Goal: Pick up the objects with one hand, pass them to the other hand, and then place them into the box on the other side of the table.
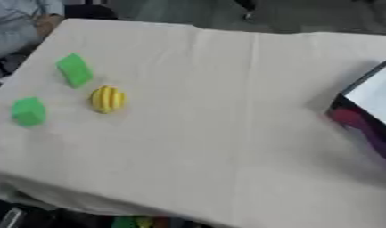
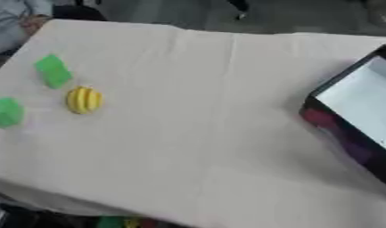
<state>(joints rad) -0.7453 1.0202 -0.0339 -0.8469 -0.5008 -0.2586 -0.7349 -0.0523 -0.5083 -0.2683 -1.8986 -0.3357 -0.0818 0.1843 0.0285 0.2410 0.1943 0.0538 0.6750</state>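
Box cut off at right; yellow ball blurred.

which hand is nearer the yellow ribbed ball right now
Neither can be judged: no robot hand shows in either eye view. The yellow ribbed ball lies on the table's left side just right of two green blocks, so the left would likely reach it.

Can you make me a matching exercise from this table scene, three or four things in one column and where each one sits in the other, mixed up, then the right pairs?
Things:
1. yellow ridged ball
2. upper green block
3. lower green block
4. box

Places:
A. at the table's right edge
B. nearest the left edge of the cloth
C. just right of both green blocks
D. farthest back on the left side

Pairs: 1-C, 2-D, 3-B, 4-A

Neither hand shows in these views.
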